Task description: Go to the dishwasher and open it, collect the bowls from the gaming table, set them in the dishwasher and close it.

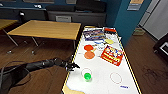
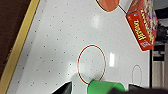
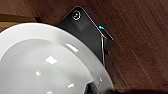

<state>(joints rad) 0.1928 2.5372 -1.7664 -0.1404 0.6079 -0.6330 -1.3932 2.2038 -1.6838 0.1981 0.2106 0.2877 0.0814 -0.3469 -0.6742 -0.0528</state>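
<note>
The long white gaming table runs away from the robot, with a yellow edge down its sides and red rings drawn on its top. Beside it, close by on the brown wooden floor, stands a light wooden table.

The robot's left arm — black and long — comes over the floor to the table's near side. Its left gripper sits just at the yellow edge. In the left wrist view the dark fingers look spread, one on each side of a green cup, but I cannot tell if they touch it. The green cup stands on the white top, just beside a red ring.

A big white bowl shows close up in the right wrist view, above the wooden floor and a black box with a small blue light. A dark bit of the right gripper sits on the bowl's rim — I cannot tell how its fingers are set.

Farther up the table lie a red game box, an orange disc and a red disc, close together
</note>
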